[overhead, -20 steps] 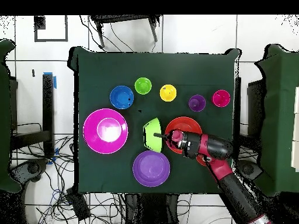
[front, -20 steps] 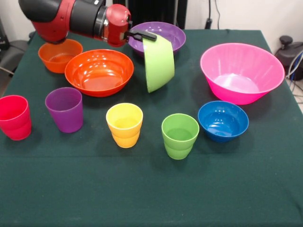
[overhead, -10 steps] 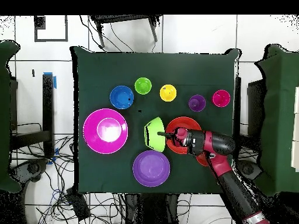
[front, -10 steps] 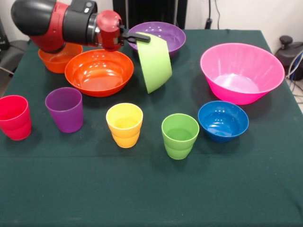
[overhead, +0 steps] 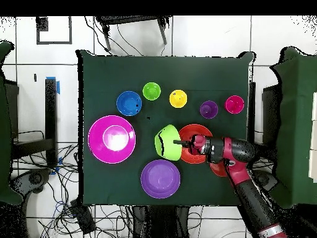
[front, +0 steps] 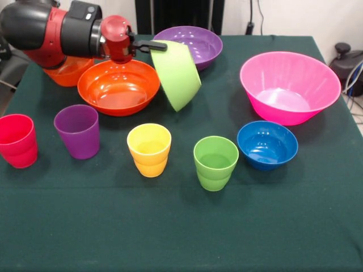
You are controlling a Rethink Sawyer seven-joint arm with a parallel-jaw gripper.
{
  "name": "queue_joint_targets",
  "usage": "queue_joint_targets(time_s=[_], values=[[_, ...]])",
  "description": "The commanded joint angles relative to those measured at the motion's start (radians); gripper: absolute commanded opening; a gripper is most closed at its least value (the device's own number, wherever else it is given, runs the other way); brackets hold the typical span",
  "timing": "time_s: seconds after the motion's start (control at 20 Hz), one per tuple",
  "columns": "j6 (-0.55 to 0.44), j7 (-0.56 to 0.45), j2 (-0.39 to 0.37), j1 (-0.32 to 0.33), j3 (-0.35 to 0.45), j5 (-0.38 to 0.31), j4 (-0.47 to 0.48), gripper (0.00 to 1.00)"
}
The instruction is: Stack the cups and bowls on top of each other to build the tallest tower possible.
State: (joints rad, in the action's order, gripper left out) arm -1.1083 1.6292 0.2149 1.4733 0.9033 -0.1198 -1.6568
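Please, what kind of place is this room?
Probably a robotics lab: a robot arm works over a green-clothed table of plastic bowls, and loose cables lie on the tiled floor.

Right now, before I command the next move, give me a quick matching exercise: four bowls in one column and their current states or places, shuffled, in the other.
Bowls:
1. lime bowl
2. pink bowl
3. blue bowl
4. large orange bowl

States:
A. upright, right beside the green cup
B. tilted, held by its rim in the gripper
C. upright, under the arm's wrist
D. upright, biggest, nothing stacked on it

Pairs: 1-B, 2-D, 3-A, 4-C
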Motion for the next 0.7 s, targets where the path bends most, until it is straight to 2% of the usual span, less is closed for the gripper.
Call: queue_joint_targets(time_s=[0.05,0.7], values=[[0.053,-0.169,0.038,-0.062,-0.152,-0.090,0.306,0.00],[-0.019,-0.240,0.066,-0.091,-0.145,-0.106,0.432,0.00]])
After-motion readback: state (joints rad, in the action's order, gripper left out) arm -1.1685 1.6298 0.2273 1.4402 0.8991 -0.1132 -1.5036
